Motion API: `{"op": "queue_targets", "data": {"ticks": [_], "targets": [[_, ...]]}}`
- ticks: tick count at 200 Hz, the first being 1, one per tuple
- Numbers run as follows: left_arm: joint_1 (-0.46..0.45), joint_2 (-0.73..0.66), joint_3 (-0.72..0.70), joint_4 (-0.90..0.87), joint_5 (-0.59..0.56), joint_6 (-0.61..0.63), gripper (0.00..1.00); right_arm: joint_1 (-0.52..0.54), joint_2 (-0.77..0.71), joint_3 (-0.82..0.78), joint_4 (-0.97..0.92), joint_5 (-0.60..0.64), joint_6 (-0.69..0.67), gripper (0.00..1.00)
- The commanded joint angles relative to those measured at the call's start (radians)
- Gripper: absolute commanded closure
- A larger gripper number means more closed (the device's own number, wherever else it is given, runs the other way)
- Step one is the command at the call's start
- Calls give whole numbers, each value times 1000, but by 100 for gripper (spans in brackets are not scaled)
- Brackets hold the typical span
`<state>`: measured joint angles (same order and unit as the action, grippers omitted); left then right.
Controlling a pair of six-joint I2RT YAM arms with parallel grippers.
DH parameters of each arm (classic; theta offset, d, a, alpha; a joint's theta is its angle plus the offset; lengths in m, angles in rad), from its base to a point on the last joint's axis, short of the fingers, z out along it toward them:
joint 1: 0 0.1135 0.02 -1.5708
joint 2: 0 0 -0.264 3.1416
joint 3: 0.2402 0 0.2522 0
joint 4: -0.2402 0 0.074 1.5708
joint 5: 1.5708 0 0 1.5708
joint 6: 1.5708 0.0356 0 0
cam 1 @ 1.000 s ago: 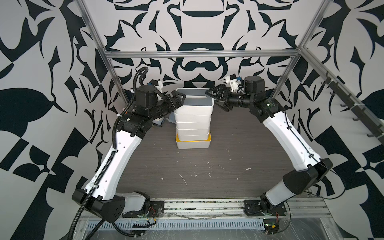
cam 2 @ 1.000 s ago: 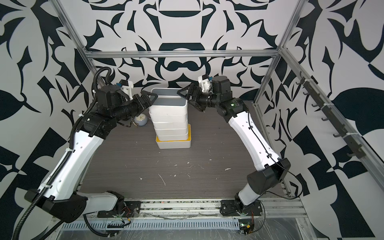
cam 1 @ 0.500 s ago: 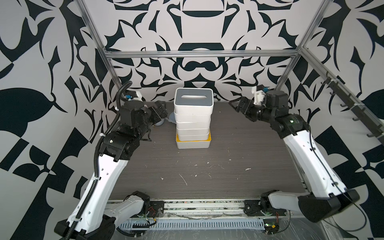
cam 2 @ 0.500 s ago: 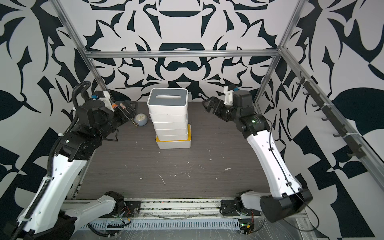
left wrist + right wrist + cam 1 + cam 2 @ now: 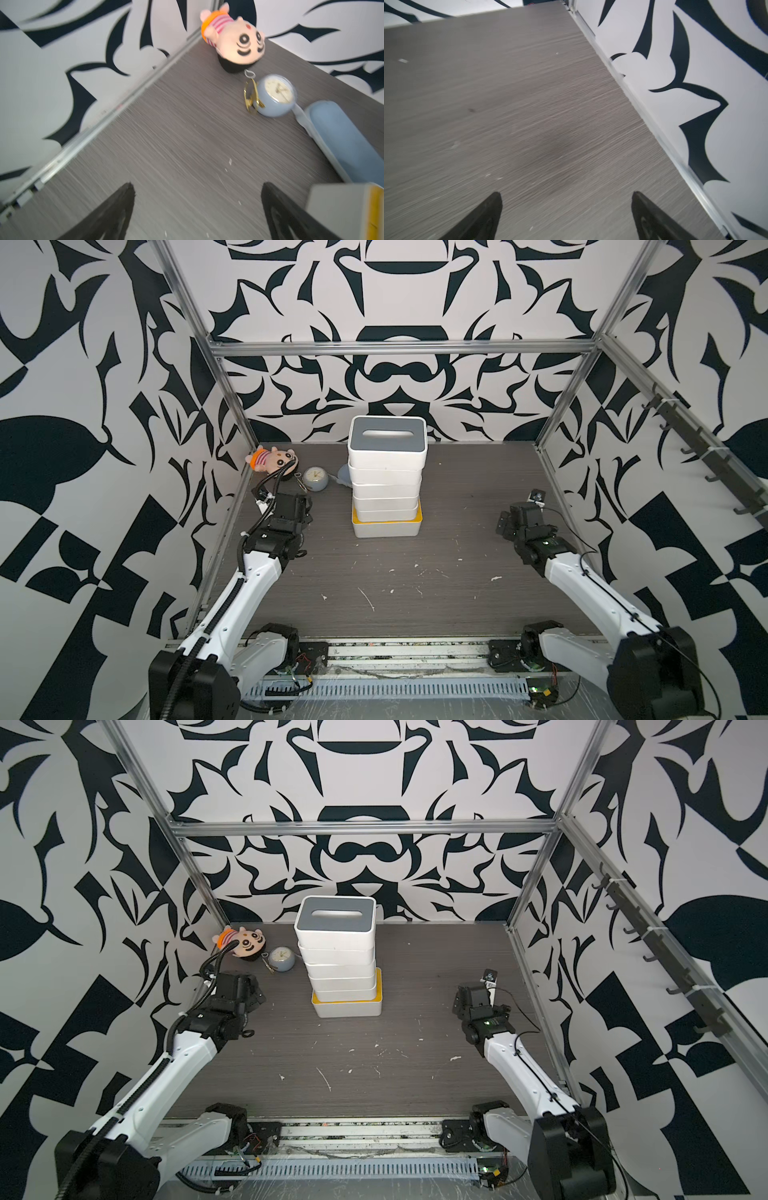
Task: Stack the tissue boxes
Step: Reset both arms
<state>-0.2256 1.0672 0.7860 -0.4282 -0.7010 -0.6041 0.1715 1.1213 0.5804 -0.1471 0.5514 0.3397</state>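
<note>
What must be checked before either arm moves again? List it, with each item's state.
1. Left gripper open and empty: ok.
2. Right gripper open and empty: ok.
3. Both grippers apart from the stack of tissue boxes: ok.
4. Six boxes in it, from the yellow-lidded box at the bottom to the grey-lidded box on top: ok.
5. Stack straight, layers flush: cannot tell; the steep top views do not settle it.
6. Blue pouch apart from the bottom box: cannot tell; the box corner hides where they meet.
</note>
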Motion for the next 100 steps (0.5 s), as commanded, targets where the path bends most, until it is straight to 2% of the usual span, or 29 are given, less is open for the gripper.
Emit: {"op": "queue_targets", "data": {"ticks": [1, 10, 23, 48, 61, 68, 76, 89, 100], "targets": [[26, 63, -38, 213, -113, 138, 1, -3, 81, -60, 366, 92, -134, 0], [31, 88, -97, 351, -91, 234, 1, -4, 126, -87, 471, 62, -161, 0], [43, 122, -197, 589, 4, 353, 1, -7, 196, -126, 628, -5, -194, 0], [66, 173, -302, 853, 106, 417, 1, -22, 318, -129, 775, -121, -269, 0], [89, 225, -345, 988, 177, 464, 1, -33, 351, -94, 763, -160, -296, 0], [92, 251, -336, 978, 175, 479, 1, -49, 377, -111, 844, -204, -311, 0], [95, 273, -340, 1006, 180, 508, 1, -83, 400, -107, 838, -265, -287, 0], [96, 308, -395, 1152, 236, 576, 1, -94, 385, -143, 874, -310, -290, 0], [96, 330, -444, 1282, 242, 604, 1, -94, 398, -208, 1013, -347, -306, 0]]}}
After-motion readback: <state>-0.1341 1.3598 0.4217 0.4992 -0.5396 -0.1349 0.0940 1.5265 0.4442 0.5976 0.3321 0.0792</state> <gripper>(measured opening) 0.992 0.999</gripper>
